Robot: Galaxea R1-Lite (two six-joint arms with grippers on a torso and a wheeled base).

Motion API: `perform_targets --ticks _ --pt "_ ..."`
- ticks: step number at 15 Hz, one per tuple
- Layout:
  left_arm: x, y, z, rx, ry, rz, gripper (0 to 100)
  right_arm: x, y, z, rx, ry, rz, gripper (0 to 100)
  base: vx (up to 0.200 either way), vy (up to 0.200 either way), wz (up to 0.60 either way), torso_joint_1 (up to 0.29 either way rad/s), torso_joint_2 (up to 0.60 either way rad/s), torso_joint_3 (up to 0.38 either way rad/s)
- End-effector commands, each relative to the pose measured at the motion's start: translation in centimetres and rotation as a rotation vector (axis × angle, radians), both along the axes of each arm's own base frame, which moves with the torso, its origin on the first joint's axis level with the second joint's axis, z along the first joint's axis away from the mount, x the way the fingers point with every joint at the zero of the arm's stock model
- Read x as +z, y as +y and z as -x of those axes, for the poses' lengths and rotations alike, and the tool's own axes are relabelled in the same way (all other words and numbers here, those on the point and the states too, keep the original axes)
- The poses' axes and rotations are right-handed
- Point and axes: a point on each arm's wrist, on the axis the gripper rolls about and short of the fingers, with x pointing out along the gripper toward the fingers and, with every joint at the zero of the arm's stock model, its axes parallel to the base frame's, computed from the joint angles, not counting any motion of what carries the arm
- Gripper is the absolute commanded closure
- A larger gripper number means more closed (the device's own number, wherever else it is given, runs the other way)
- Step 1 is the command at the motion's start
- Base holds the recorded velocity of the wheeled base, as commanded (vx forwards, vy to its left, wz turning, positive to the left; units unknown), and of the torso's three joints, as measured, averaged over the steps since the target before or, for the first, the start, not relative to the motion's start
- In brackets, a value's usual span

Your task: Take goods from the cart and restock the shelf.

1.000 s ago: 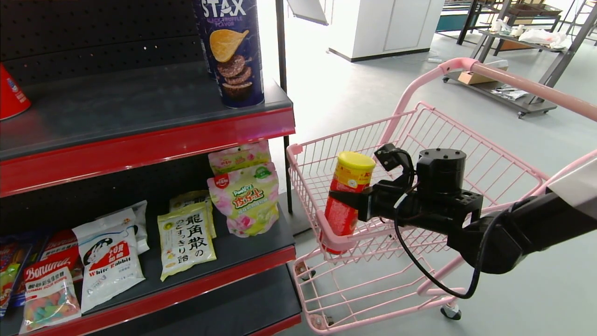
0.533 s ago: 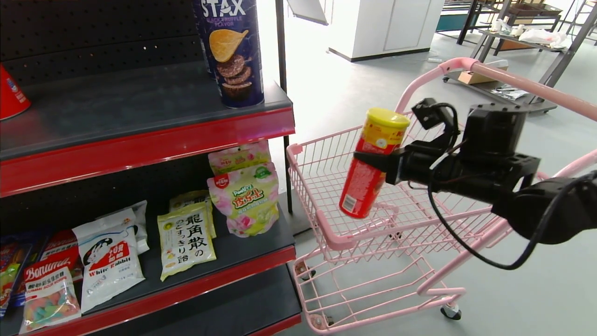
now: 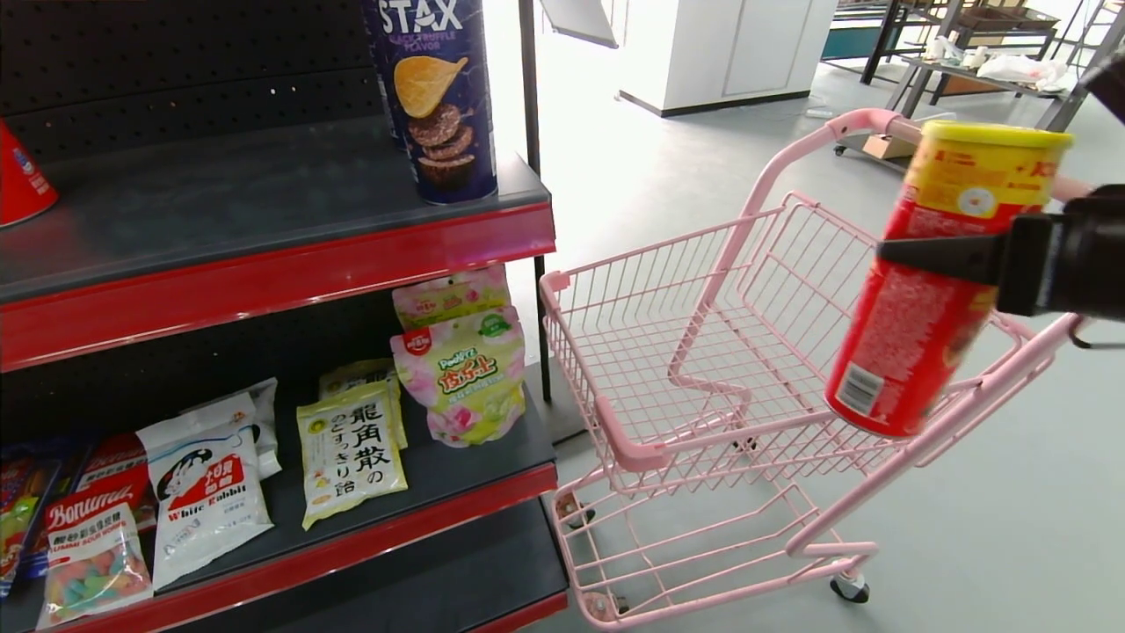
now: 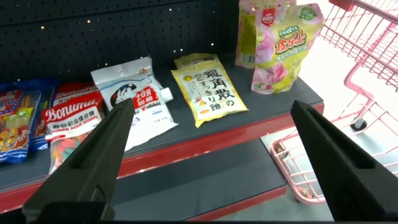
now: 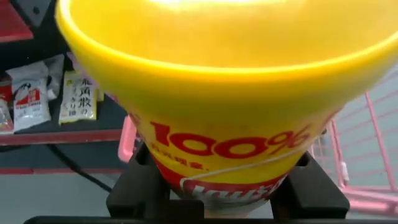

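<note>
My right gripper (image 3: pixel 954 255) is shut on a red chip can with a yellow lid (image 3: pixel 940 281), held slightly tilted in the air above the right side of the pink cart (image 3: pixel 633 453). In the right wrist view the chip can (image 5: pixel 217 106) looms close between the black fingers (image 5: pixel 140 186). The cart basket holds nothing. My left gripper (image 4: pixel 211 162) is open, hovering in front of the lower shelf (image 4: pixel 205 140) with its snack bags. The upper shelf (image 3: pixel 264 202) carries a tall dark blue chip can (image 3: pixel 435 97) at its right end.
Snack bags (image 3: pixel 352 448) lie along the lower shelf, more bags at its left. A red item (image 3: pixel 22 180) sits at the upper shelf's left edge. A metal post (image 3: pixel 532 176) stands between shelf and cart. Open grey floor lies right of the cart.
My right gripper lifted the red chip can out of the cart basket, up and to the right, closer to the head camera. Shelf and cart stayed put.
</note>
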Motion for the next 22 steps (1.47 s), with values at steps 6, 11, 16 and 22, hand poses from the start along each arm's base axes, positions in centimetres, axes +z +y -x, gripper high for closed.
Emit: perform_targets --ticks 6,11,16,22 --pt "0.0 0.0 0.0 0.000 0.001 0.001 0 -0.9 0.5 6.3 0.260 -0.028 0.042 100 0.000 0.000 0.00 0.000 0.00 0.000" --pt "0.0 0.0 0.0 0.002 0.001 0.001 0 -2.9 2.2 4.1 0.282 0.028 0.098 100 0.000 0.000 0.00 0.000 0.00 0.000" --pt "0.0 0.0 0.0 0.000 0.001 0.001 0 -3.8 3.6 3.1 0.306 0.054 0.142 100 0.000 0.000 0.00 0.000 0.00 0.000" --pt "0.0 0.0 0.0 0.000 0.001 0.001 0 -3.8 3.5 3.2 0.320 0.056 0.129 100 0.000 0.000 0.00 0.013 -0.08 -0.062"
